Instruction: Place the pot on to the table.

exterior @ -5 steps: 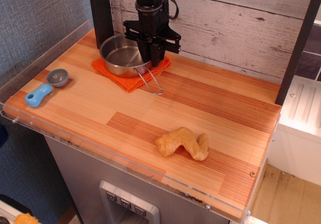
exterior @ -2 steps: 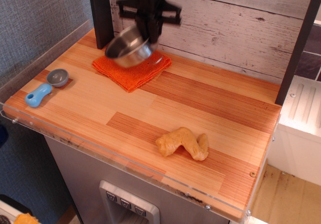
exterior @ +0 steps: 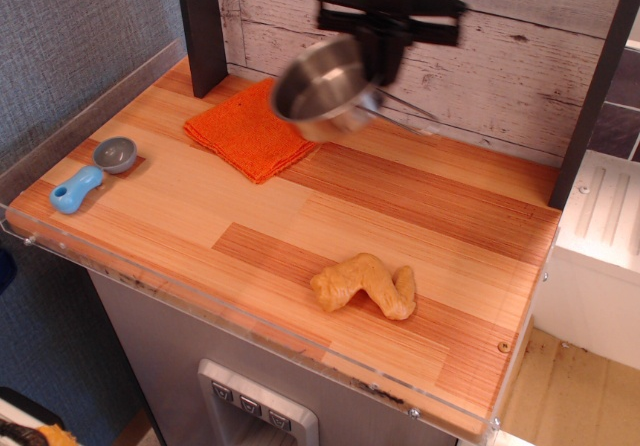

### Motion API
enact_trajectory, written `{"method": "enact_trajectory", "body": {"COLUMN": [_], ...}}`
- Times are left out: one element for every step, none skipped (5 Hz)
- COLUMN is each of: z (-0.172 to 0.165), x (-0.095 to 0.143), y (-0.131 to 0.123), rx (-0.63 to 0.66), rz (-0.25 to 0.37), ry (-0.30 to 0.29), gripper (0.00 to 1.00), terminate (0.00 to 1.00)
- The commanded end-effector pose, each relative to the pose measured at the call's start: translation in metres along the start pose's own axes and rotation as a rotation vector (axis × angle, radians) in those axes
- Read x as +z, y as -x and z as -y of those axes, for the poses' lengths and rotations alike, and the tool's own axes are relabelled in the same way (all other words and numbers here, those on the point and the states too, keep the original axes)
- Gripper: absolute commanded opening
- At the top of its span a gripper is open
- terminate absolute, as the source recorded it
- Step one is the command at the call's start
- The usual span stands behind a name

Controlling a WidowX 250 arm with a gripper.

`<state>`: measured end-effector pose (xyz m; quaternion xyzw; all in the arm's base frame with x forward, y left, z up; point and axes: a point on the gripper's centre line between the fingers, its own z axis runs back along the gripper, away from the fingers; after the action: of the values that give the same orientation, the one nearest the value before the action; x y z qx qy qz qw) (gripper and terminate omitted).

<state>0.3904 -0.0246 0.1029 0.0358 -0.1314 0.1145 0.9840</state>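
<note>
The pot [exterior: 322, 84], a shallow shiny steel pan, hangs tilted in the air above the back of the table [exterior: 400, 206], to the right of the orange cloth [exterior: 255, 131]. Its wire handle [exterior: 405, 111] sticks out to the right. My black gripper [exterior: 385, 56] is shut on the pot's right rim and holds it clear of the wood. The gripper is blurred by motion and its fingertips are partly hidden behind the pot.
A small grey scoop with a blue handle [exterior: 92, 174] lies at the left edge. A tan lumpy toy [exterior: 365, 286] lies near the front. A dark post [exterior: 200, 26] stands at the back left. A clear plastic strip [exterior: 250, 331] rims the front edge.
The gripper lifted the pot off the orange cloth and carried it up and to the right. The cloth now lies bare.
</note>
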Motion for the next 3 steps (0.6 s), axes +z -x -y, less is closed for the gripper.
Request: {"method": "enact_trajectory", "body": {"z": [0.057, 0.068, 0.070], "x": [0.010, -0.003, -0.018], "y": [0.022, 0.028, 0.031], "rx": [-0.056, -0.087, -0.092], "rz": [0.058, 0.029, -0.014], "ry": [-0.005, 0.003, 0.009], "gripper": [0.00, 0.00, 0.00], "terminate": [0.00, 0.00, 0.00]}}
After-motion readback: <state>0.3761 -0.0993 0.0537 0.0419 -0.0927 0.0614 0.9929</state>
